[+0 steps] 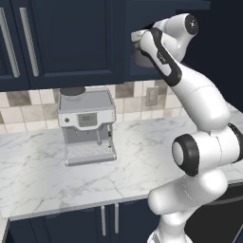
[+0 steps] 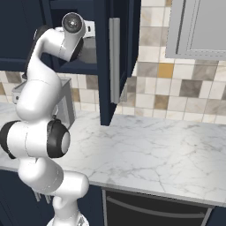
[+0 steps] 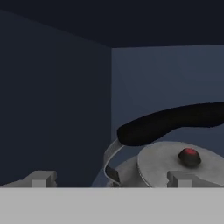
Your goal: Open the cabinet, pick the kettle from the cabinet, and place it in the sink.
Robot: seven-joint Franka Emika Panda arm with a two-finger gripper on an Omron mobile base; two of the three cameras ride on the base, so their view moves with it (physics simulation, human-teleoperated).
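Observation:
The navy cabinet (image 2: 103, 66) stands open, its door swung out edge-on with the long silver handle (image 2: 114, 59) facing me. Inside sits the grey kettle (image 3: 175, 168), with a black arched handle (image 3: 175, 120) and a red knob on its flat lid. It also shows as a grey shape behind the arm: kettle (image 1: 139, 54), kettle (image 2: 90, 49). My gripper (image 3: 111, 179) is inside the cabinet, open, just in front of and slightly above the kettle's left side. Its fingertips (image 3: 41, 178) hold nothing. The sink is out of view.
A boxy silver coffee machine (image 1: 87, 126) stands on the white marble counter (image 1: 152, 147) below and left of the cabinet. The open door overhangs the counter (image 2: 154, 150). A pale grey wall cabinet (image 2: 198, 26) hangs at the right, and a dark appliance front (image 2: 154, 207) sits under the counter.

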